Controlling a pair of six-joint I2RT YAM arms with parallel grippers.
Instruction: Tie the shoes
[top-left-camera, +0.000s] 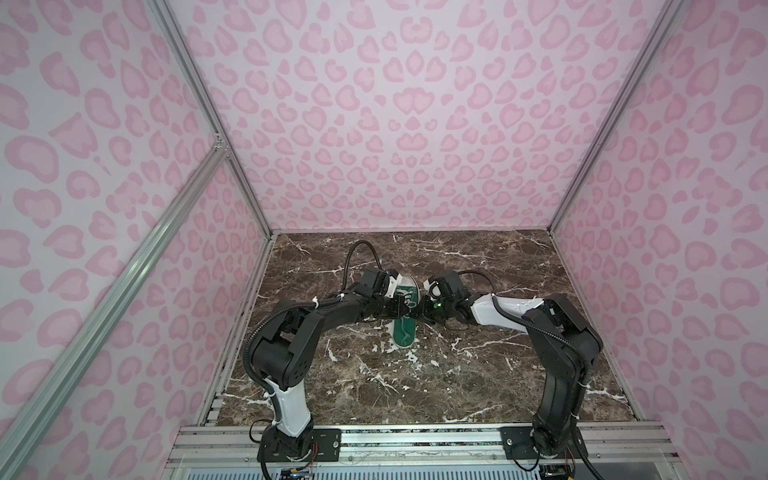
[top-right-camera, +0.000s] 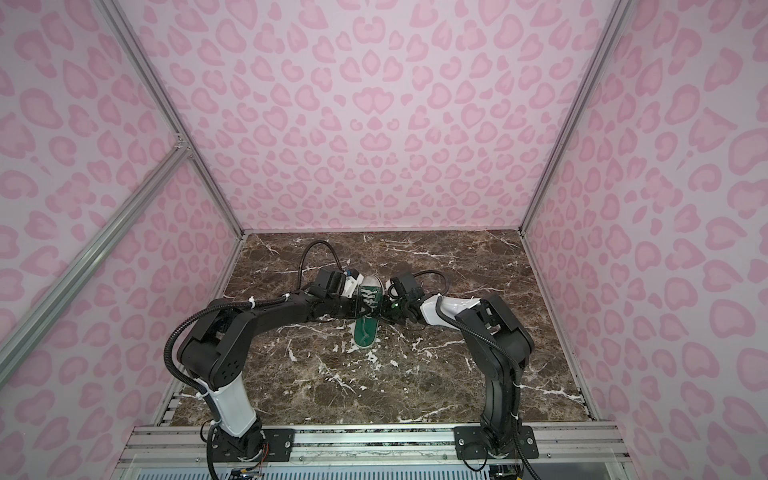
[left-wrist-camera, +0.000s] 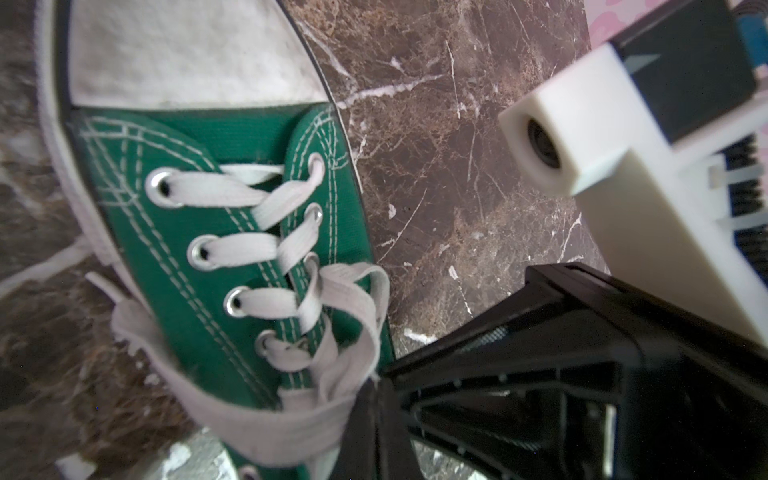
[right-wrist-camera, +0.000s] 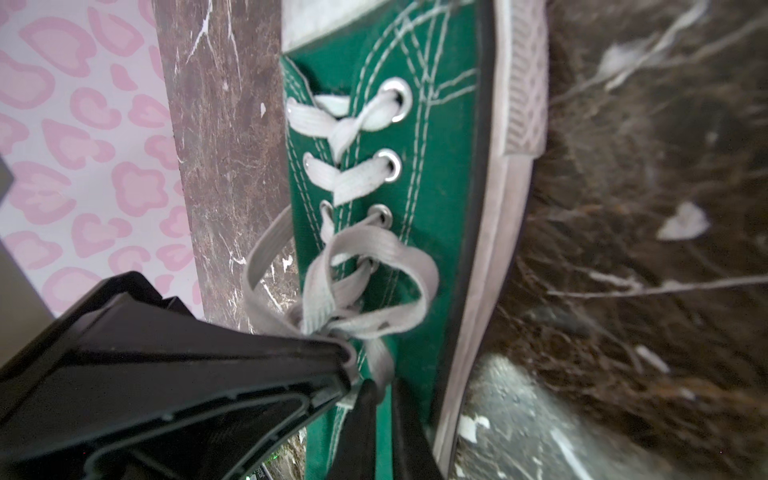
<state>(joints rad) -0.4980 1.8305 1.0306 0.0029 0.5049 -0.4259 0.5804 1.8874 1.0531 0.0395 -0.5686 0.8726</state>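
While both arms are leaning in from the near edge in both top views, the sneaker (top-left-camera: 404, 332) is lying about mid-way across the marble table (top-left-camera: 478, 374), toe pointing far, heel near. Left gripper (top-left-camera: 400, 308) and right gripper (top-left-camera: 422, 311) are meeting over the lacing from left and right; jaws too small to read there. Left wrist view: laces (left-wrist-camera: 249, 245) are crossing through the eyelets (left-wrist-camera: 164, 187), a slack loop (left-wrist-camera: 370, 286) is standing up by the rows nearest the ankle, and the right gripper (left-wrist-camera: 376, 380) is sitting closed at the foot of it, seemingly pinching lace. A broad strand is running over the sneaker toward the left arm's fingers (left-wrist-camera: 365, 436). Right wrist view: left gripper (right-wrist-camera: 347, 357) is clamping shut with strands bunching at its tip, a loose knot sitting right beside it; the right arm's fingers (right-wrist-camera: 359, 419) are pressing together just near of that. Reading this as the cinching step. Doing it well is probably meaning pulling both ends apart evenly, left against right, low over the tongue, since the sneaker is lying unanchored and a lopsided tug is likely dragging or tipping it; grips are wanting firmness so the flat lace is not sliding out.
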